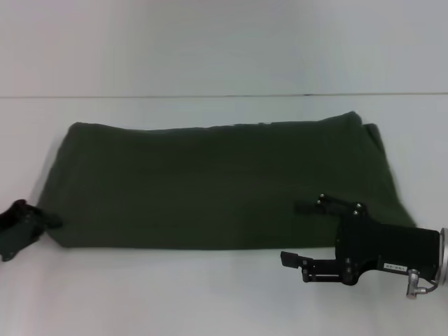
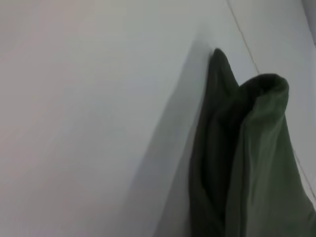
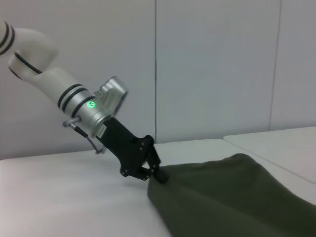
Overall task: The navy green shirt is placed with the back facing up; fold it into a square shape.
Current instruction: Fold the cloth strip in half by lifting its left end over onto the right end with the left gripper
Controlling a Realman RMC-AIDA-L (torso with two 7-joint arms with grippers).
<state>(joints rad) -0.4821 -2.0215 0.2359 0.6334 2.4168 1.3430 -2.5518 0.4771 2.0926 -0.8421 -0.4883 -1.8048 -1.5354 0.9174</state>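
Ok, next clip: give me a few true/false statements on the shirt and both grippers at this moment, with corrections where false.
1. The navy green shirt lies as a wide folded band on the white table. True.
2. The left gripper is at the shirt's near-left corner, shut on the cloth. True; the right wrist view shows it pinching that corner.
3. The right gripper is shut on the shirt's hem. False: its fingers are spread wide at the near-right edge, one over the cloth, one over the table.
4. Pale lettering shows on the shirt's upper side. False: only plain green fabric is visible.
5. The shirt is already a square. False: it is much wider than deep.
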